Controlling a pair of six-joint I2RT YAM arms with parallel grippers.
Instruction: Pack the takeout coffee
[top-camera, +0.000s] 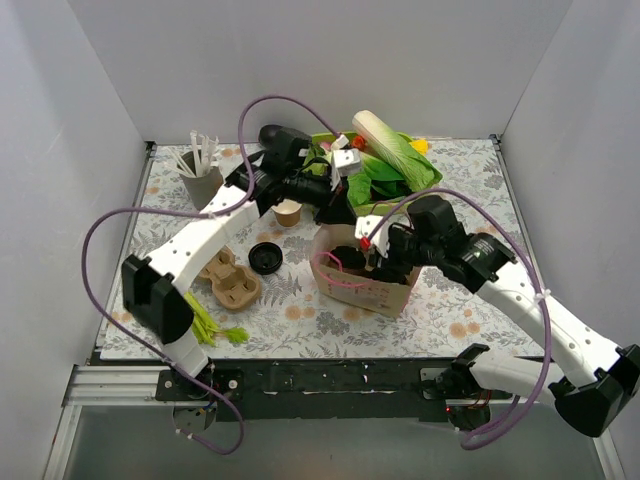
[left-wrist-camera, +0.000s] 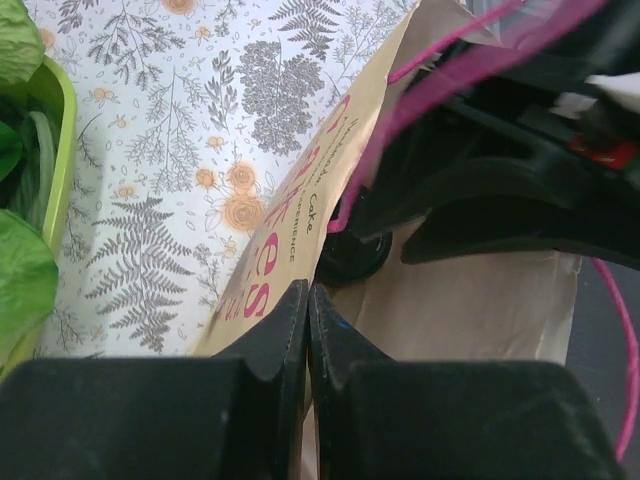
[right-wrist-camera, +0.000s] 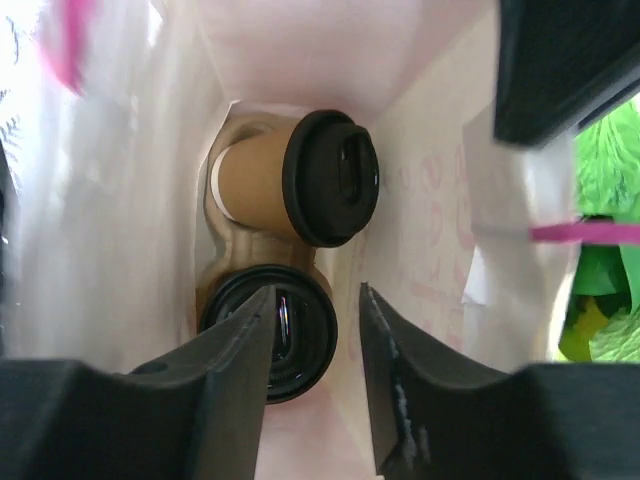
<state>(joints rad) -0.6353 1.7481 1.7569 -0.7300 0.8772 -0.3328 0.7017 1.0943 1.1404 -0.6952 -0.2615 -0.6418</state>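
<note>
On the fern-printed surface (top-camera: 470, 300) we see a tan paper bag (top-camera: 385, 293) standing well in from every edge, its rim pinched in the closed left gripper (left-wrist-camera: 308, 300). Inside, with the walls crowding close, two tan, black-lidded takeout coffees share a pulp tray (right-wrist-camera: 255, 250): far cup (right-wrist-camera: 255, 180) and near cup (right-wrist-camera: 295, 335), the far one on its side, lid toward a side wall, the near one's lid toward the bag's mouth. The right gripper (right-wrist-camera: 316, 295) hangs over the near cup, fingers apart, holding nothing. Outside the bag, an unlidded cup (top-camera: 288, 212) stands mouth-up beside the left arm, and a loose lid (top-camera: 265, 258) lies flat nearby.

Paper bag (top-camera: 365, 290), stick cup (top-camera: 201, 186), pulp tray (top-camera: 234, 288), greens (top-camera: 395, 170)
</note>
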